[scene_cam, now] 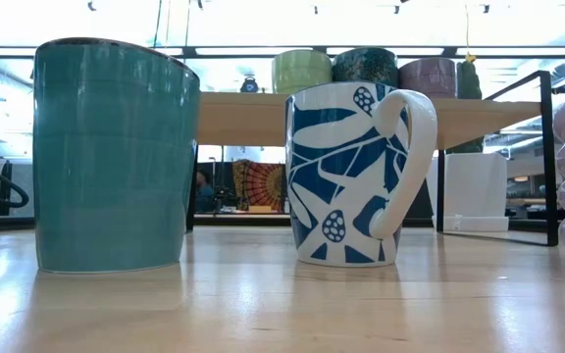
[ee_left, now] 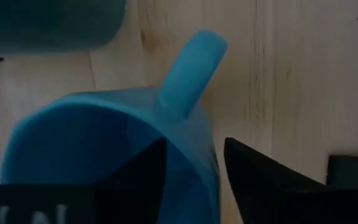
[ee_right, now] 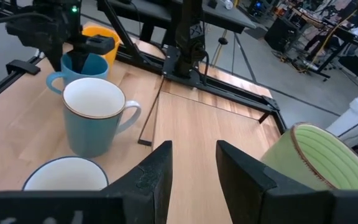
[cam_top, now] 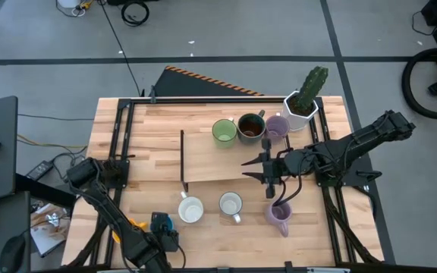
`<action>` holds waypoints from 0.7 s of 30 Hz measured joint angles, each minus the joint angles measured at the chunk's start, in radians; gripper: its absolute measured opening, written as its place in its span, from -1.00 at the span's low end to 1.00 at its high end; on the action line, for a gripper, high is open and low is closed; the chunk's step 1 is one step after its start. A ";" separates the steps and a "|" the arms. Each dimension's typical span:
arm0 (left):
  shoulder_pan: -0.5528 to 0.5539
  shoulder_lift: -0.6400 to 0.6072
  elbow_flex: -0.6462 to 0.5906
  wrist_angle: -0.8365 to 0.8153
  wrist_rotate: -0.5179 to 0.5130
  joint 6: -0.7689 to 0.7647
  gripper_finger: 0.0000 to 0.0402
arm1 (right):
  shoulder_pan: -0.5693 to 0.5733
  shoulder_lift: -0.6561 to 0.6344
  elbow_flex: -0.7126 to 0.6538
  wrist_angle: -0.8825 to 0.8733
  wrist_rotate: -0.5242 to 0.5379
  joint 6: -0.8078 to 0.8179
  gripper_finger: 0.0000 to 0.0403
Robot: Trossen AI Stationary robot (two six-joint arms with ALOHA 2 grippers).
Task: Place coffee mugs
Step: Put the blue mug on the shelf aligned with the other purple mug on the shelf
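Note:
A blue mug (ee_left: 104, 143) stands upright on the table near its front left, handle (ee_left: 191, 68) pointing away from my left gripper (ee_left: 194, 142), which is part open around its rim from above. An orange mug (ee_right: 98, 38) stands just to its left. Two mugs that are white inside (cam_top: 191, 209) (cam_top: 231, 205) and a lavender mug (cam_top: 279, 216) stand along the front. Green (cam_top: 224, 133), dark brown (cam_top: 250, 127) and lavender (cam_top: 277, 127) mugs stand on the raised board (cam_top: 203, 163). My right gripper (ee_right: 193, 146) hovers open over the board's front edge, holding nothing. My left gripper has the blue mug's wall (ee_left: 197, 174) beside the handle between its fingers, one finger (ee_left: 142, 177) inside the mug and the other (ee_left: 253, 180) outside. The fingers come from above, pointing steeply down. The mug stands upright with its base on the table.
A white hexagonal pot with a cactus (cam_top: 302, 105) stands at the board's far right corner. Black frame rails (cam_top: 120, 144) (cam_top: 332, 205) run along both table sides. Bare wood lies between the front mugs and the table's near edge.

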 joint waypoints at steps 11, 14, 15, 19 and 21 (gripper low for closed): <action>0.010 -0.016 -0.037 0.044 0.043 0.032 -0.80 | 0.000 0.000 0.000 0.000 -0.013 0.000 -0.35; 0.016 -0.050 -0.037 0.036 0.038 0.045 -0.87 | 0.000 0.000 0.000 0.000 -0.012 0.000 -0.35; 0.016 -0.062 -0.037 0.029 0.035 0.047 -0.87 | 0.000 0.000 0.000 0.000 -0.012 0.000 -0.35; 0.027 -0.128 -0.037 -0.009 0.012 0.043 -0.87 | 0.000 0.000 0.000 0.000 -0.012 0.000 -0.35; 0.031 -0.169 -0.037 -0.009 0.009 0.046 -0.85 | -0.002 0.000 0.000 0.000 -0.011 0.000 -0.35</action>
